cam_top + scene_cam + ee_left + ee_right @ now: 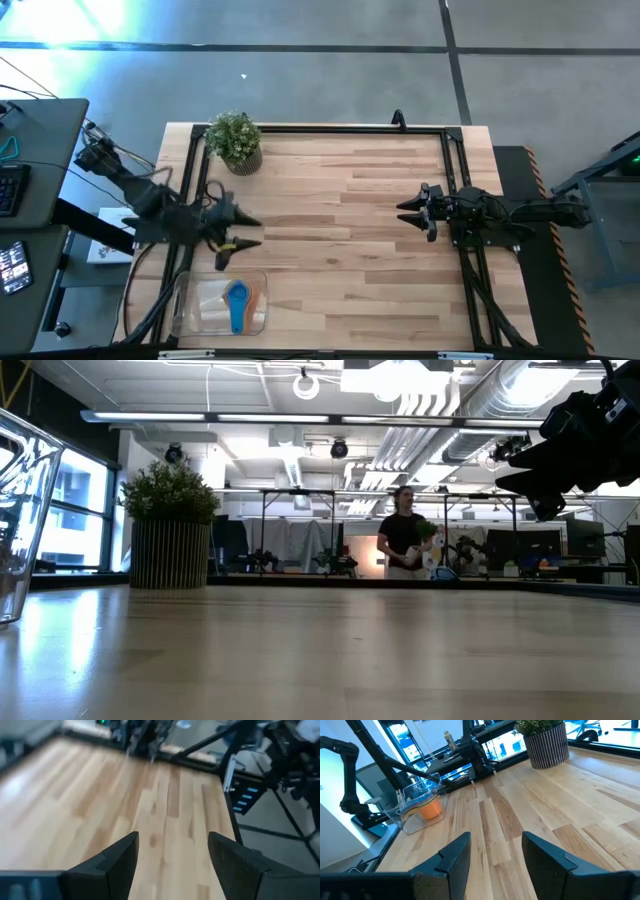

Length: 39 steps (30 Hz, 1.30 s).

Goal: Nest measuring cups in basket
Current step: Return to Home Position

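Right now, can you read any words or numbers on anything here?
No text can be read.
Measuring cups in the basket: no markings can be seen.
Plant pot: stripes only, no words.
Small screen left of the table: too small to read.

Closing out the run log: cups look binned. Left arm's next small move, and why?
Probably retract the left pincer away from the basket toward home. The cups sit nested inside the basket, the pincer is open and empty just outside its rim, and the right pincer waits open at its own side.
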Available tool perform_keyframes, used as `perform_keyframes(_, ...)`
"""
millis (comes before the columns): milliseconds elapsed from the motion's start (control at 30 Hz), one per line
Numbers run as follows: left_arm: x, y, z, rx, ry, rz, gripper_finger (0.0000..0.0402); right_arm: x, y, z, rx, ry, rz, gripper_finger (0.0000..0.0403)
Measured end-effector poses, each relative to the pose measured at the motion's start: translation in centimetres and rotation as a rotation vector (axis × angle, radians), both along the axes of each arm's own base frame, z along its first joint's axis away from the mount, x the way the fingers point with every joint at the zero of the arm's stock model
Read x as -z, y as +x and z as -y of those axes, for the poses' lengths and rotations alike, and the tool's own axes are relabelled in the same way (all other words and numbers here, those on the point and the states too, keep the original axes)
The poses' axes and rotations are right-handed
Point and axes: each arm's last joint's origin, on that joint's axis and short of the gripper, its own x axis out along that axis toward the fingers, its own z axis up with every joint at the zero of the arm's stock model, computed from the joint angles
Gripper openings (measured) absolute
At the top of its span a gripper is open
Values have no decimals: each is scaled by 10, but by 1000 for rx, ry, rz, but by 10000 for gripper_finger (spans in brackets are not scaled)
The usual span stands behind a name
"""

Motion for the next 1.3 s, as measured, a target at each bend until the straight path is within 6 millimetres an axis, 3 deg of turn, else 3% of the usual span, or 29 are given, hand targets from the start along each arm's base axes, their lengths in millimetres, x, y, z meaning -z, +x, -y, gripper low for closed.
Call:
perform_keyframes(200, -14, 1, -27, 157, 190, 75, 227, 0, 0, 0, 0, 0, 0, 169)
perform_keyframes(333, -10, -2, -42, 255, 242, 128, 227, 0, 0, 0, 0, 0, 0, 169)
perform_keyframes(533, 19, -19, -61, 269, 172, 272, 227, 0, 0, 0, 0, 0, 0, 169)
perform_keyframes(800, 68, -46, -71, 207, 173, 425, 227, 0, 0, 0, 0, 0, 0, 169)
perform_keyframes(1033, 107, -57, -73, 203, 181, 466, 227, 0, 0, 0, 0, 0, 0, 169)
perform_keyframes(1300, 138, -60, -74, 188, 162, 486, 227, 0, 0, 0, 0, 0, 0, 169)
